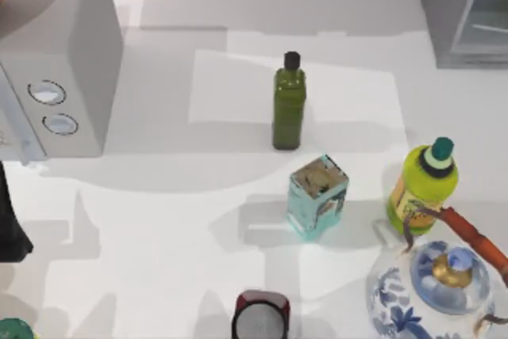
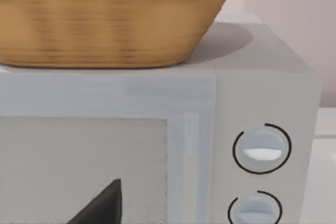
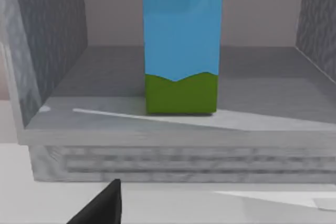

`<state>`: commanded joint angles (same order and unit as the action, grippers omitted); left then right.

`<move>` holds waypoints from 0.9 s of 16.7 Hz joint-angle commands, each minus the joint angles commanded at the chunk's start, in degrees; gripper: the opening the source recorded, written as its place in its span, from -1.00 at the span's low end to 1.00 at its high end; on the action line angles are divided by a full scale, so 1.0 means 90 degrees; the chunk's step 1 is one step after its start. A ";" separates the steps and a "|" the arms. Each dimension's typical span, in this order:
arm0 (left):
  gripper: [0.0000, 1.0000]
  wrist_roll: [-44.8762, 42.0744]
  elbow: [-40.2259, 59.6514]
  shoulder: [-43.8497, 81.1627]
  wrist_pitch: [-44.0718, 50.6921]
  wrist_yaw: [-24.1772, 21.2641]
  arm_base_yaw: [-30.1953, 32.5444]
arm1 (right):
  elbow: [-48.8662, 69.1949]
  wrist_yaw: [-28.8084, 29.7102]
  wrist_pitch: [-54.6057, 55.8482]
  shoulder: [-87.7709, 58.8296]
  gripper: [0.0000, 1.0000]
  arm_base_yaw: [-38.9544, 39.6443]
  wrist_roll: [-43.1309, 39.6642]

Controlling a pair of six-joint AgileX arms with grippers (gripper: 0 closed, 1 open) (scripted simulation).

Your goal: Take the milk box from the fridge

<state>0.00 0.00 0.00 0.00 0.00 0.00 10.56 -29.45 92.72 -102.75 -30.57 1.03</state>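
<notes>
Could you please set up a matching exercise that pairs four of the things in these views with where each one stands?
Things:
1. milk box
2. wicker basket
3. green bottle
4. blue-and-white teapot

Places:
A. near the middle of the table, behind the small teal box
B. on top of the grey box with two round dials
C. upright on the floor of the open fridge
D. at the table's front right corner, in front of the yellow-green bottle

Pairs: 1-C, 2-B, 3-A, 4-D
</notes>
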 joint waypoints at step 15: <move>1.00 0.0000 0.0000 0.0000 0.0000 0.0000 0.0000 | 0.3240 0.1468 -0.1743 -0.1491 1.00 0.0943 -0.0069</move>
<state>0.00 0.00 0.00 0.00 0.00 0.00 39.71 -16.24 77.03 -116.17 -22.09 0.41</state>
